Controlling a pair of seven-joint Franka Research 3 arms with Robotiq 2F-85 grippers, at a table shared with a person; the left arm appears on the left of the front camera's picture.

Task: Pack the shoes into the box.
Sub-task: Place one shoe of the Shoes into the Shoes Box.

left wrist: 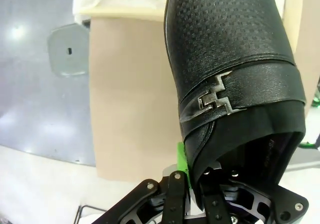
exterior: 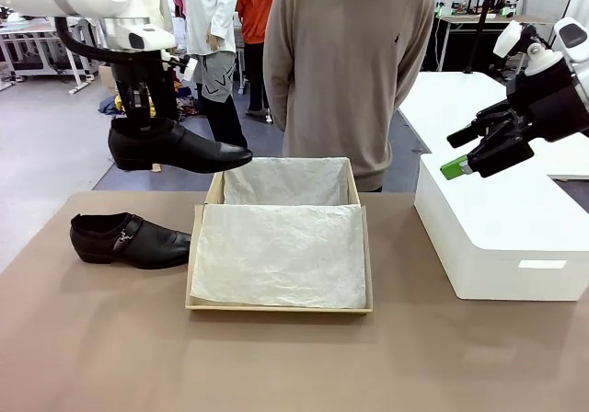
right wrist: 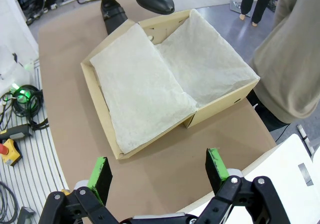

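Holding one shoe (exterior: 175,147) aloft at the box (exterior: 276,309) far-left corner | left gripper (exterior: 147,118) clenched on its heel collar; right gripper (exterior: 458,152) released above white block (exterior: 497,237) | advice: lower sole-down onto tissue (exterior: 276,256), hugging one wall, leaving room for second shoe (exterior: 129,240) on table (exterior: 92,338).

Glossy leather shoes (exterior: 129,239), silvery metal buckle (left wrist: 215,96), crinkled white tissue paper (exterior: 281,251), matt cardboard box (exterior: 276,309)
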